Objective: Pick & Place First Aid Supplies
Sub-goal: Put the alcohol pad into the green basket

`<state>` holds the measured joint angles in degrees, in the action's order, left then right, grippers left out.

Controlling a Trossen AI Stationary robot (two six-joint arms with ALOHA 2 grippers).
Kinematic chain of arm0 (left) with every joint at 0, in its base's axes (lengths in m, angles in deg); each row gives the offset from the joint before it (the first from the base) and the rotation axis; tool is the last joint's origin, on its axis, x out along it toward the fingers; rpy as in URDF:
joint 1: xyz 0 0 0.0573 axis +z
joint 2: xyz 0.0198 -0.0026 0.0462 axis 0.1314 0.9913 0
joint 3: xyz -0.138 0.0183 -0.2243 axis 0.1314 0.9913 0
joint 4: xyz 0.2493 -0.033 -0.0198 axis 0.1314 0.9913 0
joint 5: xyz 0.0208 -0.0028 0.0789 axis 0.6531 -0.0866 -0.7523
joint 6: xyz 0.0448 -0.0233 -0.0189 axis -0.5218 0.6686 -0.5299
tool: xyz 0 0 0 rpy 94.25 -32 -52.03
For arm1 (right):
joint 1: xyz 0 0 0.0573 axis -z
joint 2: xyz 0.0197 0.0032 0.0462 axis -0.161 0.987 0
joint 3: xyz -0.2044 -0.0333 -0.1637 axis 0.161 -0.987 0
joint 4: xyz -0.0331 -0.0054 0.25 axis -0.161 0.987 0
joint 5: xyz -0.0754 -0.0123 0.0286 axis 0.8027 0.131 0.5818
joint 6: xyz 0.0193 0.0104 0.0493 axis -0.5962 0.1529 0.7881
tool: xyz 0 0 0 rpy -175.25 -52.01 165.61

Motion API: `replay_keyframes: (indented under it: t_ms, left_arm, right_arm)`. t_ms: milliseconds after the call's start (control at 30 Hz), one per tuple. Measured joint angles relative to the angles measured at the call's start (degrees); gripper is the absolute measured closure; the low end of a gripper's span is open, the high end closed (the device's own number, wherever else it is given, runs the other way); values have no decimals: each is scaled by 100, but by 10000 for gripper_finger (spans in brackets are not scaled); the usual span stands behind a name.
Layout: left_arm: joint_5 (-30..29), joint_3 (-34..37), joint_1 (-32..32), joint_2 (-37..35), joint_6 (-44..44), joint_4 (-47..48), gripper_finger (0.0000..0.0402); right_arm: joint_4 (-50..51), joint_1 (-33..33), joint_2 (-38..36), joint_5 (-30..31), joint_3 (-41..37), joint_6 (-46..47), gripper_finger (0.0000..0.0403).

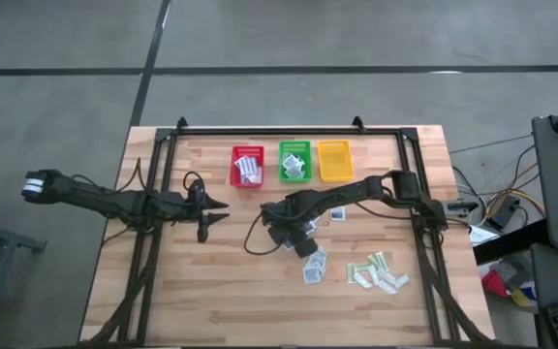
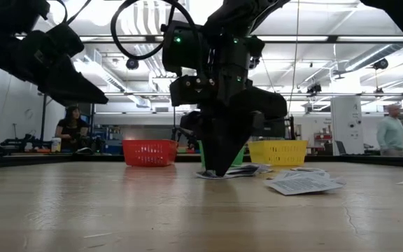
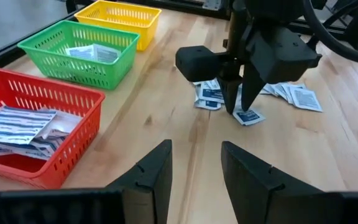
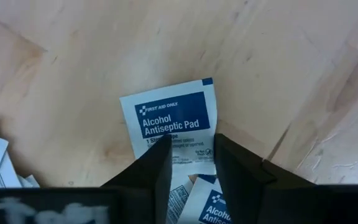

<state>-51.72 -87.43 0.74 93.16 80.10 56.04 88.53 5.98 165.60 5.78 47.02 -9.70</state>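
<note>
Three baskets, red [image 1: 247,167], green [image 1: 294,161] and yellow [image 1: 335,160], line the high view's upper middle; the left gripper [image 1: 215,214] waits left of centre, jaws spread, empty. At centre, the right gripper [image 1: 302,240] reaches the scattered packets [image 1: 315,267]. Its wrist view shows narrowly parted fingers [image 4: 151,171] straddling an alcohol pad packet [image 4: 169,121], lower centre, not gripping.

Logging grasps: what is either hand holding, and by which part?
The right hand is closing over the white-blue square alcohol pad packet's edge; left hand holds nothing.
</note>
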Motion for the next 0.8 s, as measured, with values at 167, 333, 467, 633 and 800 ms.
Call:
replay_keyframes:
  t_ms: [167, 333, 467, 633, 800]
  left_arm:
    - [25, 0, 0, 1, -4, 1, 268]
    - [94, 0, 0, 2, -7, 2, 268]
    - [94, 0, 0, 2, -13, 2, 268]
    - [94, 0, 0, 2, -17, 2, 268]
    - [94, 0, 0, 2, -16, 2, 268]
  right_arm:
    - [6, -2, 8, 1, -7, 73, 319]
    - [-49, -3, -126, -11, -37, 158, 339]
    - [-122, -11, -208, -37, -55, 294, 350]
    - [-152, -9, -226, -108, -16, 415, 369]
    - [-193, 4, -243, -104, 228, 419, 388]
